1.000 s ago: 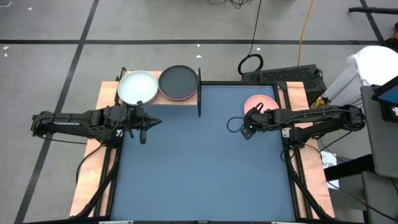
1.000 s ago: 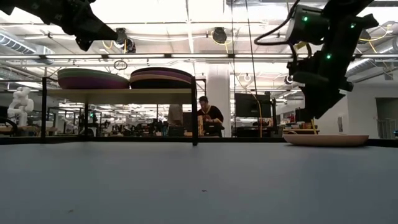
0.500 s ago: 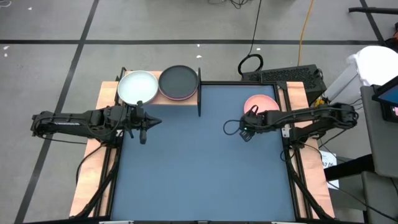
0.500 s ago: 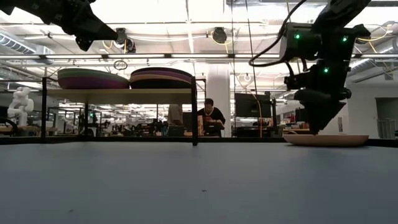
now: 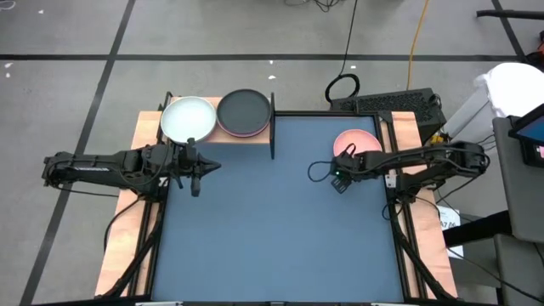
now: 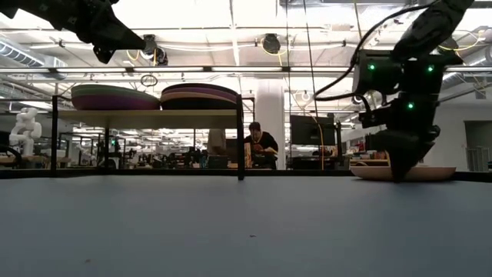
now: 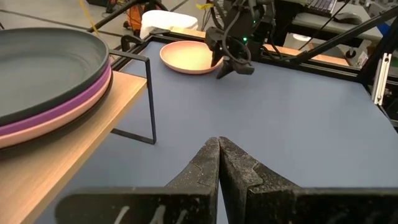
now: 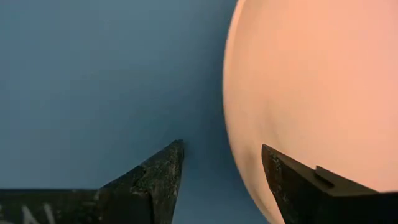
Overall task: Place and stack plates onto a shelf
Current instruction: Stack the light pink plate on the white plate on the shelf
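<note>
The right gripper (image 8: 221,168) has been lowered in the last second, and its jaws are now held half open down at the table. The near rim of the round, flat, matte pink plate (image 8: 311,87) is seen right between the jaws: one finger is over the plate and the other is outside it, over the blue-grey tabletop (image 5: 280,212). The plate has not been pinched yet, so it is judged that a squeeze on the rim is the next step.

The left gripper (image 7: 219,163) is kept up in the air with its jaws shut on nothing. The small light-wood shelf with a thin black frame (image 7: 93,130) is just beside those jaws. Two piles of plates (image 6: 154,97) are already stacked on it, so the pink plate looks like the last one left.
</note>
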`<state>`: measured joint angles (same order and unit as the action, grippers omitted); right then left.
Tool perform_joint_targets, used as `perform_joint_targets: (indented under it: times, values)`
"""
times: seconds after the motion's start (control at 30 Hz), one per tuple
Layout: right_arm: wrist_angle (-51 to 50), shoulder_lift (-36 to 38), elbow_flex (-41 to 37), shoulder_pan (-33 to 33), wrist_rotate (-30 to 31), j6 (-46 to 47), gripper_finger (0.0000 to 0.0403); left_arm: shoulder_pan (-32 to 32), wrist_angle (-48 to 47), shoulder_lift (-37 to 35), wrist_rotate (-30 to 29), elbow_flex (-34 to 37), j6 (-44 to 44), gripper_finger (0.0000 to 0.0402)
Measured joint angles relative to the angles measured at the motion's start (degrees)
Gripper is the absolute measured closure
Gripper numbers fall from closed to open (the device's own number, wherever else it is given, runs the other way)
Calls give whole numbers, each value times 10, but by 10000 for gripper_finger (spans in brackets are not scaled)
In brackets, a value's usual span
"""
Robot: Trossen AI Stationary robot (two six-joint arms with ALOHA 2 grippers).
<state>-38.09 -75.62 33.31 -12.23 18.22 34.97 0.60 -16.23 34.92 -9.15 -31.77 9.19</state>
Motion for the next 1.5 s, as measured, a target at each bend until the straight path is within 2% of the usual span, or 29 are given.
perform_joint_targets:
  times: [0.1,0.23,0.57,0.73,1.03,1.5]
  values:
    - [5,1,-14,-6,-3,-9,205,0,0,0,0,0,-3,394]
    - [5,0,-21,-6,-5,-21,232,0,0,0,-9,0,-5,394]
    - [28,-1,-22,-13,-24,-36,345,0,0,0,-15,0,-5,394]
    - [29,-1,-22,-13,-4,-48,390,0,0,0,-15,0,-5,394]
    - [30,-1,-19,-13,-12,-73,391,0,0,0,-15,0,-8,394]
    - [32,-2,35,-12,-32,-130,391,0,0,0,-15,0,-12,394]
